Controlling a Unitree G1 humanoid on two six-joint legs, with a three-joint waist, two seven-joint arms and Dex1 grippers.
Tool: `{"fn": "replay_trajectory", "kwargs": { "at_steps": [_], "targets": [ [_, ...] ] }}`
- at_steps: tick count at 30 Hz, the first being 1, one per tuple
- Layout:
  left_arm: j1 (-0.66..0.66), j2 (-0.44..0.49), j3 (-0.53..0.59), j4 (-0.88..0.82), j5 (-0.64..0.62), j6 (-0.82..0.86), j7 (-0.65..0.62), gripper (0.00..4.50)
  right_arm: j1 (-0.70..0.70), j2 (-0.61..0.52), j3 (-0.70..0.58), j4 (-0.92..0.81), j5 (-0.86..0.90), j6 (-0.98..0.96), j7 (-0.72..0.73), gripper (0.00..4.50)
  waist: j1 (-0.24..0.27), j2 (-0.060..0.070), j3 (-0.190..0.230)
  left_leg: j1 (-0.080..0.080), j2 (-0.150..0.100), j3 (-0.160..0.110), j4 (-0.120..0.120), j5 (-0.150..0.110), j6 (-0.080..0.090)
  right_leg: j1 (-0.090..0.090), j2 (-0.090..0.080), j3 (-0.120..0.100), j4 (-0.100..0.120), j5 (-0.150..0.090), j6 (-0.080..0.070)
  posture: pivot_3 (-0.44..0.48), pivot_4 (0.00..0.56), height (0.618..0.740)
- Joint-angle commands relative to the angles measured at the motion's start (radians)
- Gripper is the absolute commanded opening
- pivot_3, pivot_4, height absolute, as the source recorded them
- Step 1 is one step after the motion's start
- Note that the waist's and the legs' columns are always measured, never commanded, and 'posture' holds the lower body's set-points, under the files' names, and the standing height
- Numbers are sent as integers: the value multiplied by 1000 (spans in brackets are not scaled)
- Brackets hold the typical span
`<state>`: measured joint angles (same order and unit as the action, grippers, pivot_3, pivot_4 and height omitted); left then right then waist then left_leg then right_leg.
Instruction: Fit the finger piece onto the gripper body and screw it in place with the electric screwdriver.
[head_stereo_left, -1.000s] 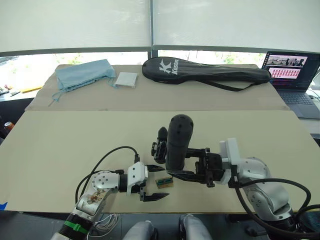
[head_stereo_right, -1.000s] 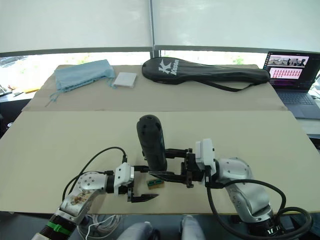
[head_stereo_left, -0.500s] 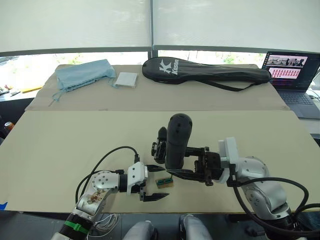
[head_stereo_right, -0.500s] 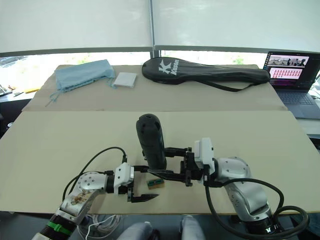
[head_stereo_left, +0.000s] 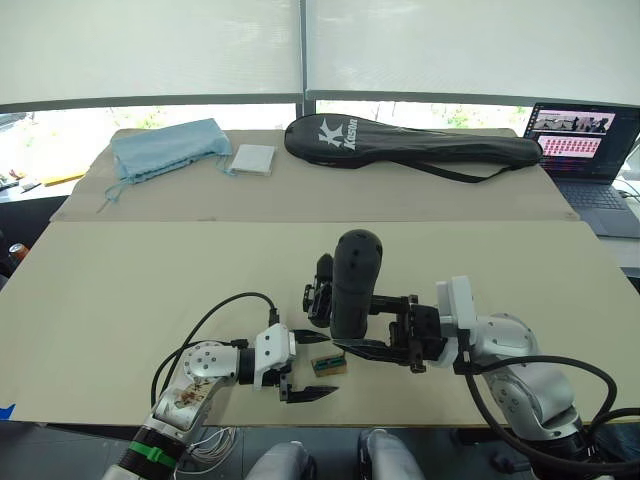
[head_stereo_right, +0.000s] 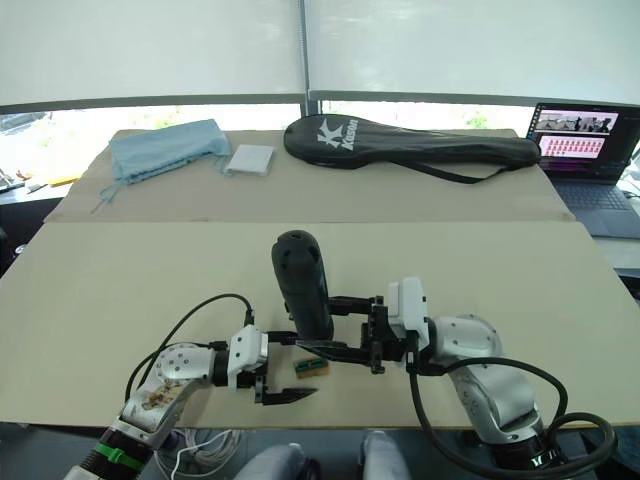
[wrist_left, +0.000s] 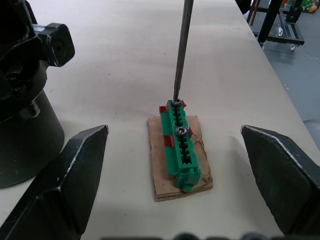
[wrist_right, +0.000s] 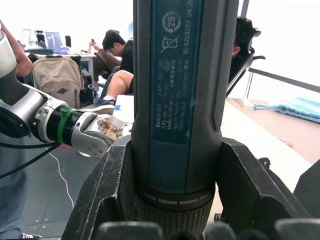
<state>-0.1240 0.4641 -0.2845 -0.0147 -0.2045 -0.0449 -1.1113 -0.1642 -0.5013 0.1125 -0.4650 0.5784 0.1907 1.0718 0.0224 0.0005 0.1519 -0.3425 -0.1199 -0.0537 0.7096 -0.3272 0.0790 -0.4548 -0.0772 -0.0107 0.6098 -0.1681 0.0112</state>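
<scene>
In right hand (head_stereo_left: 377, 331): thick dark upright electric screwdriver (head_stereo_left: 352, 285), thin metal bit.

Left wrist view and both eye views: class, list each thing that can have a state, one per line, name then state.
electric screwdriver: upright, bit tip on a screw in the green block.
green block: flat on the table, one more screw seated mid-row.
right gripper: shut on the electric screwdriver.
left gripper: open.
laptop: open, screen lit.

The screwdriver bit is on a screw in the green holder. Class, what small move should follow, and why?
Probably lift the screwdriver straight up: the right gripper holds it upright, its bit touching the end screw in the green holder. The left gripper stands open alongside.
</scene>
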Motion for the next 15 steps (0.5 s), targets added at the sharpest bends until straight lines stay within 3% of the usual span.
{"fn": "replay_trajectory", "kwargs": {
  "at_steps": [1,15],
  "targets": [
    [11,-3,-20,21,8,20,5,4500,-6,6,-12,-26,13,-34,6,1900,0,0,0,0,0,0,0,0,0,0,0,0,0,0,0,0,150,740],
    [11,-4,-17,15,6,26,9,4500,-12,10,-7,-23,9,-28,9,1900,0,0,0,0,0,0,0,0,0,0,0,0,0,0,0,0,150,740]
  ]
}}
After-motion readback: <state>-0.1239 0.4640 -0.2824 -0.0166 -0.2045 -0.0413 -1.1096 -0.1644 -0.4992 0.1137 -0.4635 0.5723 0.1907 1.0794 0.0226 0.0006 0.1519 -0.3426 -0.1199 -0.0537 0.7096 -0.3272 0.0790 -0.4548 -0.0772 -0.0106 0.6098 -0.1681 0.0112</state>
